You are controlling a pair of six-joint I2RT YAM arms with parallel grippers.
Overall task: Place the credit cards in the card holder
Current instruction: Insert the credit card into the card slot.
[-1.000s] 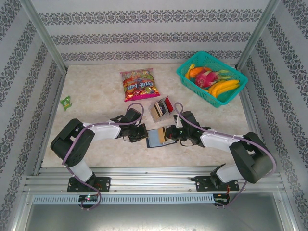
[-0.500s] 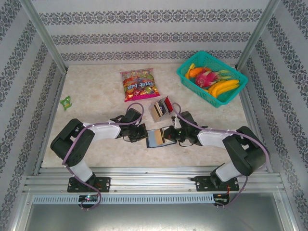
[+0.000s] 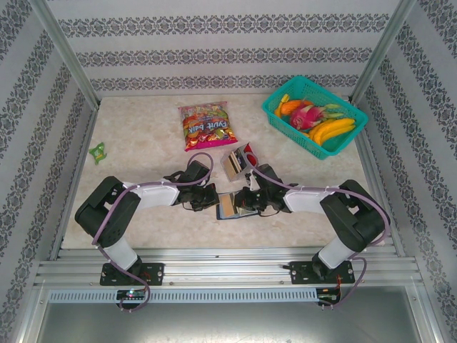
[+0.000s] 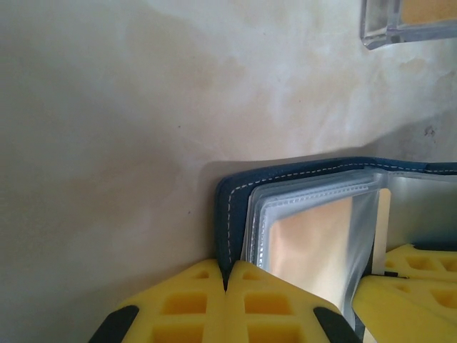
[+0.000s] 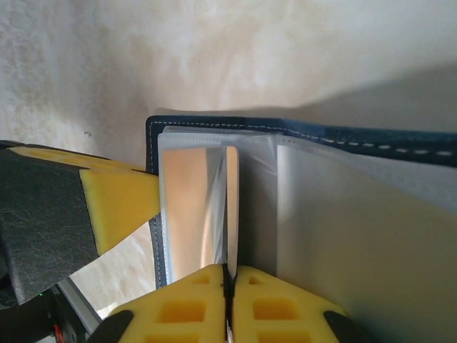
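Observation:
The card holder (image 3: 230, 206) lies open on the table between my two grippers, navy cover (image 4: 234, 207) outside and clear sleeves (image 5: 357, 214) inside. My left gripper (image 4: 227, 275) is shut on the cover's edge. Opposite it, my right gripper (image 5: 228, 275) is starting to open around a thin tan-gold credit card (image 5: 232, 204), edge-on and standing in among the sleeves. A tan-gold surface (image 4: 314, 243) shows through one sleeve. More credit cards, red and dark, stand in a small clear stand (image 3: 239, 161) just behind the holder.
A colourful snack bag (image 3: 207, 125) lies at the back centre. At the back right stands a teal basket (image 3: 282, 114) of toy fruit. A small green object (image 3: 98, 151) sits near the left wall. Patterned walls close in the table.
My right gripper has slid left with the tan-gold card, deeper into the open card holder, and its elbow has swung inward. The left arm has kept its hold and place.

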